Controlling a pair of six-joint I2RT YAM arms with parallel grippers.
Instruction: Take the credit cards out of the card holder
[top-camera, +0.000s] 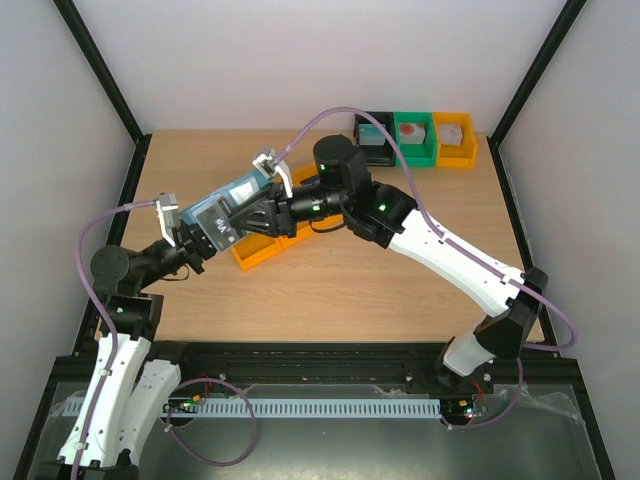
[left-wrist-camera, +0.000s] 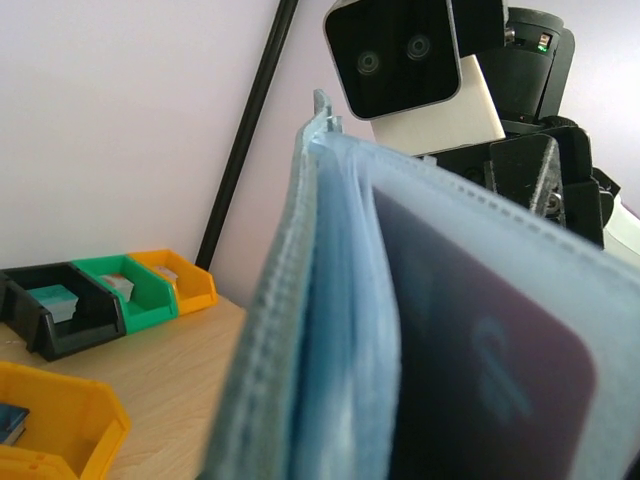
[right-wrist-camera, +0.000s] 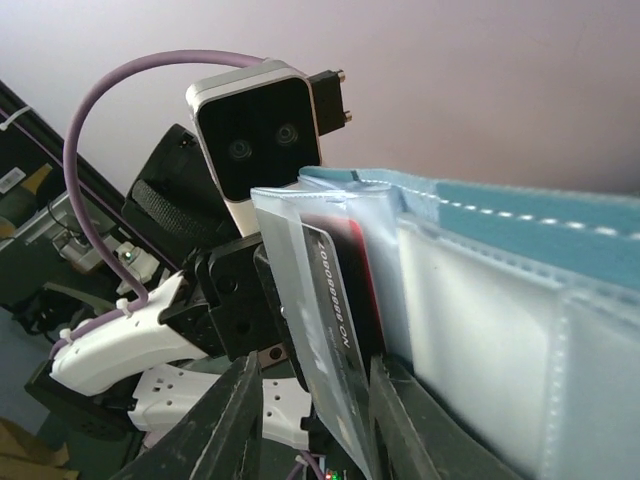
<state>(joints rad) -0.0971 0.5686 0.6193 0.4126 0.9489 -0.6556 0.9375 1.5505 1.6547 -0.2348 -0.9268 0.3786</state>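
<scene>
The card holder (top-camera: 225, 212) is blue fabric with clear plastic sleeves, held in the air between both arms above an orange bin. My left gripper (top-camera: 198, 235) is shut on its near end; its fingers are hidden in the left wrist view, where the holder (left-wrist-camera: 300, 330) fills the lower right of the frame. A dark grey-black card (right-wrist-camera: 335, 310) with white numbers sits in a sleeve, with a red card (right-wrist-camera: 368, 270) behind it. My right gripper (right-wrist-camera: 315, 365) is open, its fingers (right-wrist-camera: 240, 420) either side of that sleeve's edge. The dark card (left-wrist-camera: 480, 350) also shows in the left wrist view.
An orange bin (top-camera: 262, 250) stands on the table under the holder; in the left wrist view (left-wrist-camera: 60, 420) a dark blue flat item lies in it. Black (top-camera: 378, 140), green (top-camera: 413, 138) and orange (top-camera: 453, 138) bins line the far edge.
</scene>
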